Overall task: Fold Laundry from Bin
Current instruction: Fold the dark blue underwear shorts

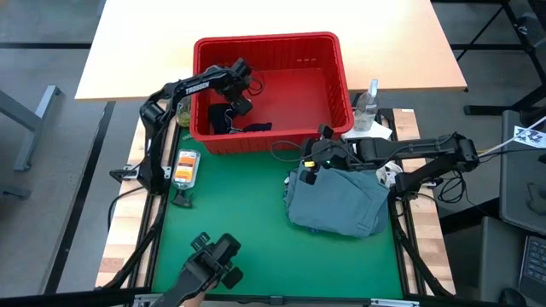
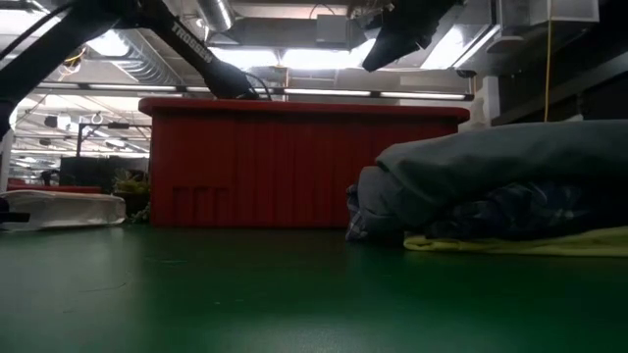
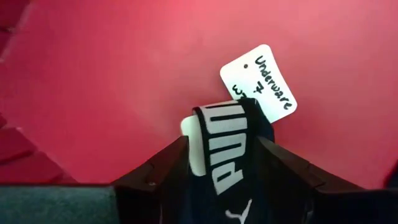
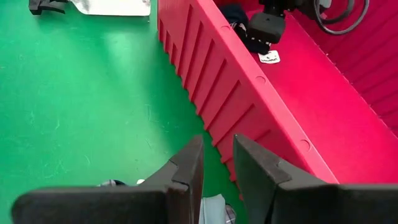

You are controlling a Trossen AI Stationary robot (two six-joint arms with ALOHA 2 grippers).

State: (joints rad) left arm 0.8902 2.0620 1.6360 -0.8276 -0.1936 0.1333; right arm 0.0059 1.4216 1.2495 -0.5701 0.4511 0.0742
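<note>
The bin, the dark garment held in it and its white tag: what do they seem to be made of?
The bin looks like moulded red plastic: smooth matte floor, ribbed slotted walls, thick rim. The dark navy garment, gripped by the left gripper, looks like soft knit fabric with a woven waistband printed in white letters. The white tag seems to be thin card or paper, handwritten in ink.

One red bin (image 1: 328, 51), two grippers, several stacked garments (image 1: 337, 200).

Two dark, jointed robot arms with white lettering on the left arm (image 1: 192, 85), black looping cables, and blocky matte-black gripper fingers (image 4: 186, 168).
</note>
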